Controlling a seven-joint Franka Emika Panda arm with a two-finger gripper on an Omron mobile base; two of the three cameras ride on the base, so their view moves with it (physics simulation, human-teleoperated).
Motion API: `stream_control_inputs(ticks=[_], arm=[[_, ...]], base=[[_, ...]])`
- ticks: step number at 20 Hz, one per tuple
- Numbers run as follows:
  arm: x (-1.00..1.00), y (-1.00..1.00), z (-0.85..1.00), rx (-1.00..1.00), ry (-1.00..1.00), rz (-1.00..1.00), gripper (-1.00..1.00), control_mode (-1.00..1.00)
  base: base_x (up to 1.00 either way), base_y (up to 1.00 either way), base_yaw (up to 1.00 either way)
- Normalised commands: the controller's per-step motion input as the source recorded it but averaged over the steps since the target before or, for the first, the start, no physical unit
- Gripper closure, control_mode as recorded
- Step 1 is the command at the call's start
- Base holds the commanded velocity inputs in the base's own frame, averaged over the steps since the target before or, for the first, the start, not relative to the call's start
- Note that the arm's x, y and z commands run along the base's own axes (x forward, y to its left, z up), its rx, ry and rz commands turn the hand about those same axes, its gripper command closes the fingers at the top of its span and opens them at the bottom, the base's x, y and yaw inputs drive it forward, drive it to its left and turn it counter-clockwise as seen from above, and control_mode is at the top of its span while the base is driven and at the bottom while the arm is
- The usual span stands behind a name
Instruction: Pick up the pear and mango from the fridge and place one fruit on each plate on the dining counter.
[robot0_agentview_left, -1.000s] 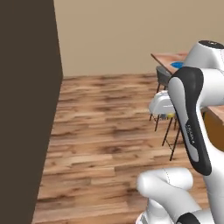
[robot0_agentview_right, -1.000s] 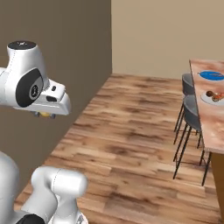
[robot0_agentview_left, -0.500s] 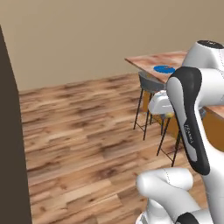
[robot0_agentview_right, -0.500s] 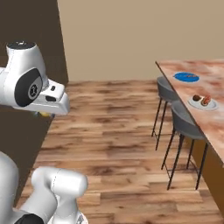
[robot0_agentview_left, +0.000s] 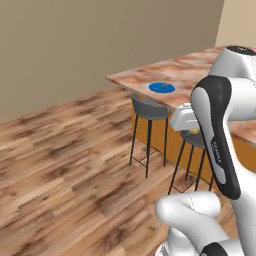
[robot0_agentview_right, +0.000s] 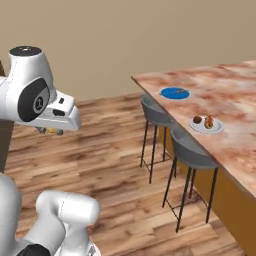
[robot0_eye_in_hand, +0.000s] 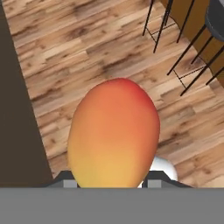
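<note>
The mango (robot0_eye_in_hand: 114, 135) sits clamped in the hand (robot0_eye_in_hand: 111, 183): it rises big and yellow-orange with a red blush at its top, straight out from between the fingertips, with wood floor (robot0_eye_in_hand: 100, 52) far below it. In the right base view the hand (robot0_agentview_right: 50, 131) hangs under the white wrist at about 9 o'clock, with a bit of yellow showing beneath it.

The step in hand looks like the carry: one fruit is gripped and the robot faces the desk (robot0_agentview_right: 225, 100), which fills the 2 to 4 o'clock side of that view. On the desk there are two plates. The blue plate (robot0_agentview_right: 174, 93), with a small dark item on it, lies near the desk's corner, at about 1 o'clock. The second, pale plate (robot0_agentview_right: 206, 125) lies nearer the robot along the same edge, at about 3 o'clock, and already carries two small dark-reddish items (robot0_agentview_right: 204, 120); they are too small to name with confidence, though one may be the pear. From the left base view the blue plate (robot0_agentview_left: 162, 88) shows at about 1 o'clock.

By my judgement the blue plate is the mango's target. The next move calls for closing in on the desk, reaching over the stools, lowering the fruit onto the plate's middle and only then letting go, since an oval fruit may roll.

Count: one mango, two plates, two grey stools (robot0_agentview_right: 156, 114) on thin black legs along the desk's side, one desk.
</note>
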Motion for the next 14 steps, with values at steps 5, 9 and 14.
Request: stream_control_inputs(ticks=[5, 9, 14], arm=[[0.00, 0.00, 0.00, 0.00, 0.00, 0.00, 1.00, 1.00], [0.00, 0.00, 0.00, 0.00, 0.00, 0.00, 1.00, 1.00], [0.00, 0.00, 0.00, 0.00, 0.00, 0.00, 1.00, 1.00]], base=[[1.00, 0.65, -0.49], [1.00, 0.71, -0.47], [1.00, 0.80, -0.45]])
